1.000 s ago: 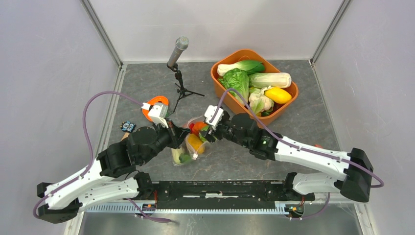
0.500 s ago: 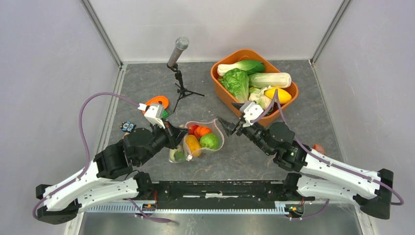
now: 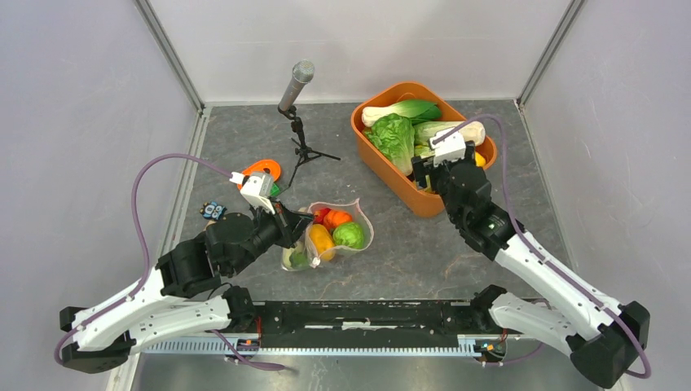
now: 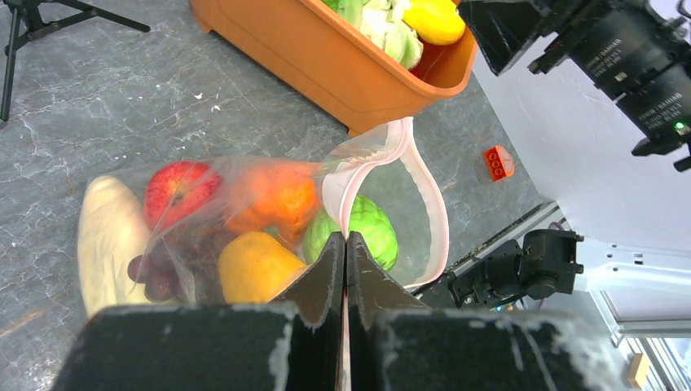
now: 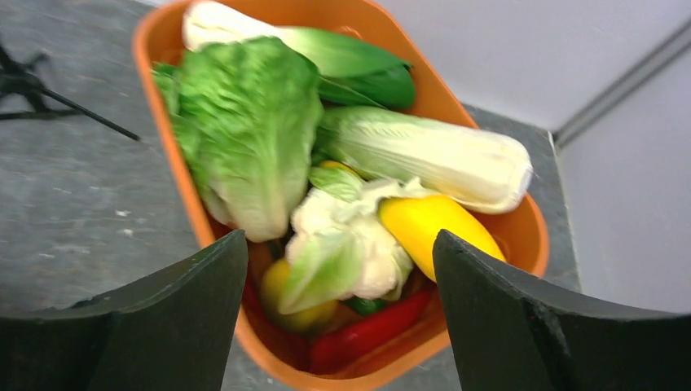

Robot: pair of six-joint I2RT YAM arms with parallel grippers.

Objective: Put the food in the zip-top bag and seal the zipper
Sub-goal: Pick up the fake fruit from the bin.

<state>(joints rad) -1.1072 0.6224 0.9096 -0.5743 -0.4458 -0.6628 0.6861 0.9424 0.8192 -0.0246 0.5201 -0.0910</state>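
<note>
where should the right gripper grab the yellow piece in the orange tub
Across its narrow middle, from straight above. The yellow piece lies on top of the pile, long and slanted, with the tub wall and the pale cabbage close beside it, so a side approach looks blocked.

The top external camera looks steeply down from above the near edge, taking in the whole table (image 3: 244,138), the orange tub (image 3: 403,195) and the zip-top bag (image 3: 364,213). The left wrist camera sits close behind the left gripper (image 4: 345,240), facing across the bag toward the tub. The right wrist camera looks down into the tub from close above, past the right gripper (image 5: 340,244); all three share the tub.
</note>
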